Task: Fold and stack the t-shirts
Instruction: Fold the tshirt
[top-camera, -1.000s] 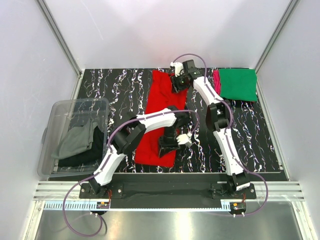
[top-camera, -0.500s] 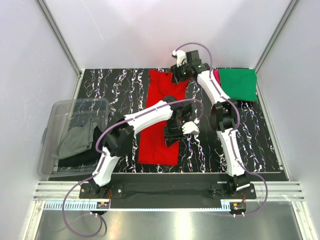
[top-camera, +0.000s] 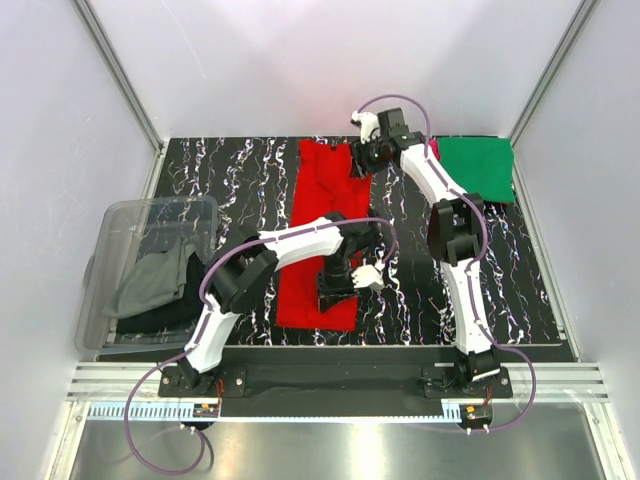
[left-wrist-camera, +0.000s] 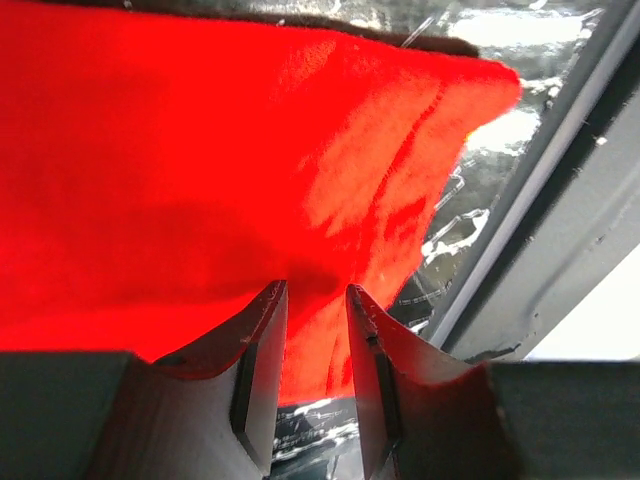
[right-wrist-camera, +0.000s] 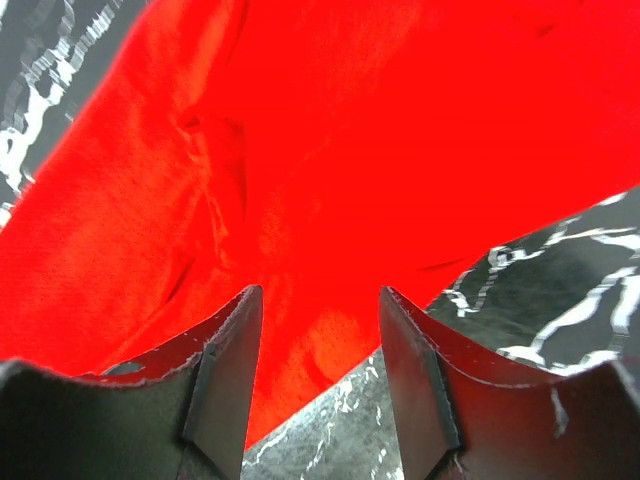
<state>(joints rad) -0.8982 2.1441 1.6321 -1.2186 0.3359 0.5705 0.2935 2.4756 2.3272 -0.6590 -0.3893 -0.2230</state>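
At left, bin (top-camera: 160, 205) holds grey cloth (top-camera: 155, 280); red t-shirt (top-camera: 320, 190) outside

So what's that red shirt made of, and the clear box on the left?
Red t-shirt: soft matte knit cloth, possibly cotton; it creases and folds limply, with a faintly fuzzy surface up close. Clear box: seemingly rigid translucent plastic, slightly glossy; the grey cloth inside shows through its walls.

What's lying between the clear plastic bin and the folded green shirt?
The red t-shirt, spread lengthwise on the dark marbled table, as the top view shows.
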